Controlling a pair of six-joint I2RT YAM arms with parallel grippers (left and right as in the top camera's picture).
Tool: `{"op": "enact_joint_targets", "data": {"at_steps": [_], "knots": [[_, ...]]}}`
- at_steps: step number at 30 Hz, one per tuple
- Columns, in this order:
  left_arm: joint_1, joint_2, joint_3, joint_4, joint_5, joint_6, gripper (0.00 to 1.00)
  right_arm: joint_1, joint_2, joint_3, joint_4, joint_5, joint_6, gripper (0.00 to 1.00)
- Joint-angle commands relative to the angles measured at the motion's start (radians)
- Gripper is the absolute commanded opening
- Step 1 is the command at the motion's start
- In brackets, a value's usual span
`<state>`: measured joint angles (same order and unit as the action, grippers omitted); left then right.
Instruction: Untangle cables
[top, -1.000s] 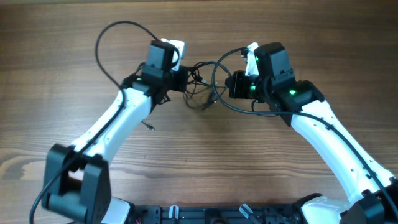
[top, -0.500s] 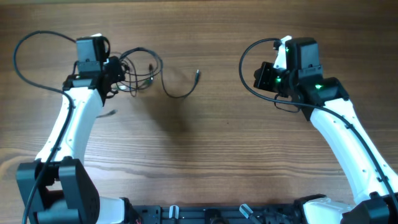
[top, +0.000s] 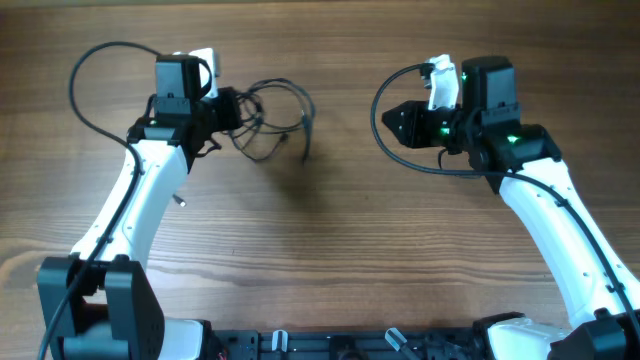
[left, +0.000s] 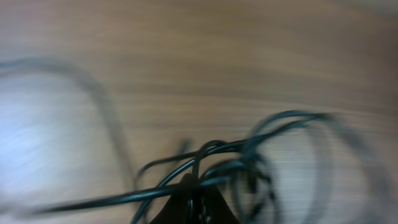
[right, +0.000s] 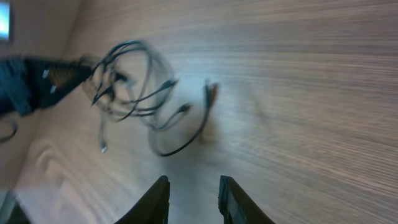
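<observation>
left gripper (top: 225, 108) swung inward, clenched on cables (top: 250, 122) | right gripper (right: 193, 186) parted, empty | risk: swinging loops re-snag, knot tightens

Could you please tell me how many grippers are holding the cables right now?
1: the left gripper, upper left in the overhead view, is shut on the cables; the right gripper is open, empty and apart from them.
</observation>
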<state>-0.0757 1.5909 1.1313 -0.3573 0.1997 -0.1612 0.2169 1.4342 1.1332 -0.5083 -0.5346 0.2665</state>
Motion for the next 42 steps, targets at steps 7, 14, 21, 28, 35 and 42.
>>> {"op": "enact_joint_targets", "data": {"at_steps": [7, 14, 21, 28, 35, 42], "knots": [[-0.062, -0.054, 0.016, 0.196, 0.511, -0.11, 0.04, 0.005, -0.003, 0.004, 0.033, -0.181, -0.081, 0.4], [-0.152, -0.054, 0.016, 0.308, 0.562, -0.166, 0.04, 0.055, 0.082, 0.004, 0.092, -0.208, -0.078, 0.39], [-0.163, -0.054, 0.016, 0.37, 0.571, -0.24, 0.04, 0.075, 0.115, 0.004, 0.183, -0.225, 0.015, 0.28], [-0.165, -0.054, 0.016, 0.377, 0.578, -0.24, 0.04, 0.142, 0.12, 0.004, 0.263, -0.225, 0.029, 0.28], [-0.165, -0.054, 0.016, 0.378, 0.604, -0.24, 0.04, 0.19, 0.163, 0.004, 0.315, -0.154, 0.085, 0.27], [-0.165, -0.054, 0.016, 0.377, 0.628, -0.241, 0.04, 0.19, 0.216, 0.004, 0.383, -0.134, 0.084, 0.27]]}}
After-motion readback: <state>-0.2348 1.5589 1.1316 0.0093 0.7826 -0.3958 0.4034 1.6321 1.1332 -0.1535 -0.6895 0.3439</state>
